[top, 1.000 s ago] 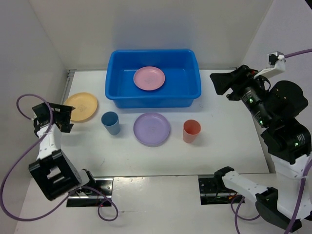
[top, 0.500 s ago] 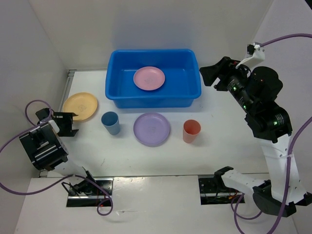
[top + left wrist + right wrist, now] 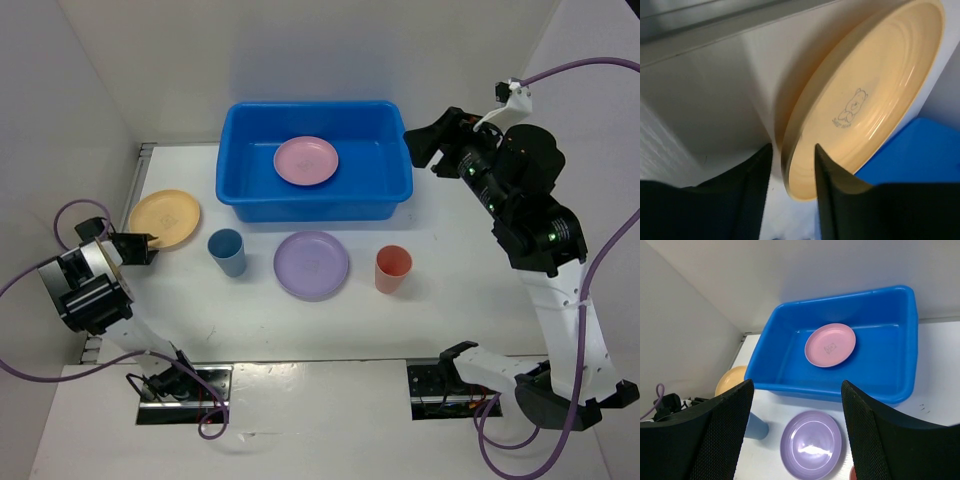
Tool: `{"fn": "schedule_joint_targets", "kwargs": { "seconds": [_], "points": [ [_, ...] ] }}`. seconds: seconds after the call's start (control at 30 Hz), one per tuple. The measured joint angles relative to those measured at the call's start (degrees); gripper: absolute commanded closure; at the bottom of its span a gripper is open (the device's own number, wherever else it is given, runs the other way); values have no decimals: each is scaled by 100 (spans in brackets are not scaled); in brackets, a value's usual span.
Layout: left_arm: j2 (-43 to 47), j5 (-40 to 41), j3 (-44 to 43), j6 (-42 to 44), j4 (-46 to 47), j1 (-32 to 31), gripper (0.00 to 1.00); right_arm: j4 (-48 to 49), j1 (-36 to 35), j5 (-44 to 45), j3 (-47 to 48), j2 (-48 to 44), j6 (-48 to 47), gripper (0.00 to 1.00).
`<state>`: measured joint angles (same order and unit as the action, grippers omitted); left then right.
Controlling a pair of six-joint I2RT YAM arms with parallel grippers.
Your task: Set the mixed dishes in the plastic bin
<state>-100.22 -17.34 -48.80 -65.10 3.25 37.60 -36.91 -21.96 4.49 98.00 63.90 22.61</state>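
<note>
We find the left fingers (image 3: 143, 247) low at the left edge of the desk (image 3: 460, 290), set at the near rim of the yellow plate (image 3: 166, 218). The left wrist view shows that rim lying in the gap between them. The gap is narrow, and a sliver of desk shows between one finger and the rim, so the plate is straddled but not clamped. The plate rests on the desk toward the far-left corner, near the left end of the plastic bin (image 3: 312, 209).

The right fingers (image 3: 425, 150) hang just beside the bin's right end, toward the far-right corner. They are spread wide and hold nothing.

The bin stands at the middle of the far edge. The pink plate (image 3: 306, 160) lies flat on its floor. Three dishes sit in a row on the desk before the bin's near wall, apart from one another: the blue cup (image 3: 227, 251) on the left, the lilac plate (image 3: 311, 264) in the middle, the coral-red cup (image 3: 393, 268) on the right. Both cups stand upright, mouths up.
</note>
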Motion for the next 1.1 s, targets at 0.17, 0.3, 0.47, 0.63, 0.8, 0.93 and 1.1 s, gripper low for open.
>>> {"fn": "schedule_joint_targets", "kwargs": {
  "seconds": [0.17,0.3,0.47,0.63,0.8,0.93,1.1],
  "points": [
    [-243,162,-184,15,20,-83,87,2,0,94,26,-4,0,25],
    [-332,267,-378,37,-140,-153,100,2,0,142,37,-7,0,25],
    [-28,483,-400,57,-603,-199,100,-7,0,188,114,-31,37,25],
    [1362,879,-852,70,-1504,-337,100,-9,0,114,129,-256,203,25],
    [2238,1027,-2385,160,-1445,-973,100,24,0,42,-33,-570,391,25],
    [2153,946,-3440,413,-1381,-2061,100,42,0,42,-214,-702,490,25],
    [1228,748,-4402,855,-1628,-3309,100,31,0,17,-319,-715,629,25]
  ]
}}
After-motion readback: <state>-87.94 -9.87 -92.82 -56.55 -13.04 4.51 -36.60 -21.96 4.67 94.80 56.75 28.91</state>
